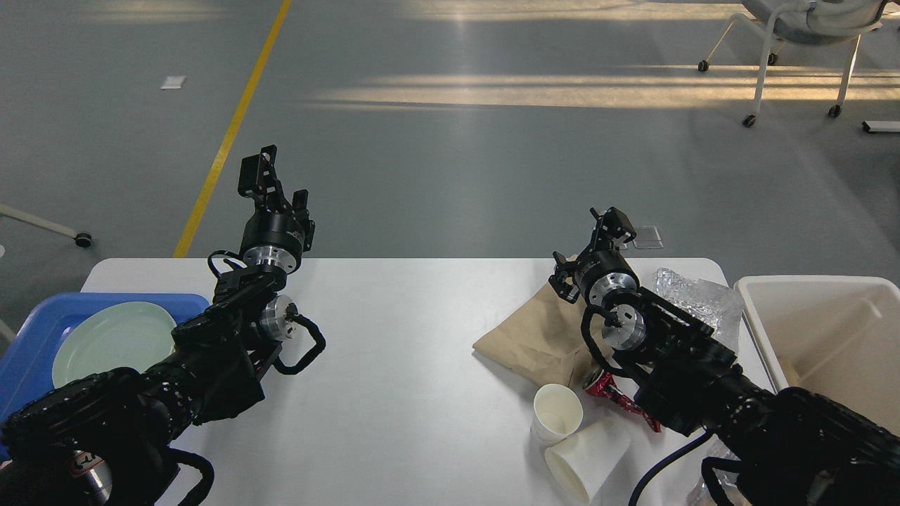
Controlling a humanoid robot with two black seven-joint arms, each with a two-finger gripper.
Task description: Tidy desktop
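Single head view, forward and down over the desktop point(422, 337); grey floor point(450, 140) beyond

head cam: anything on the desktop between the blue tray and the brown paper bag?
Only my left arm's wrist and gripper, raised over it. Otherwise the desktop is bare between the blue tray and the brown paper bag, per head view.

My desktop point(415, 351) is a broad white matte tabletop with rounded far corners, lying flat and level below me. It spans nearly the whole width of my view, its far edge meeting the grey floor point(450, 161), its middle stretch bare and smooth.
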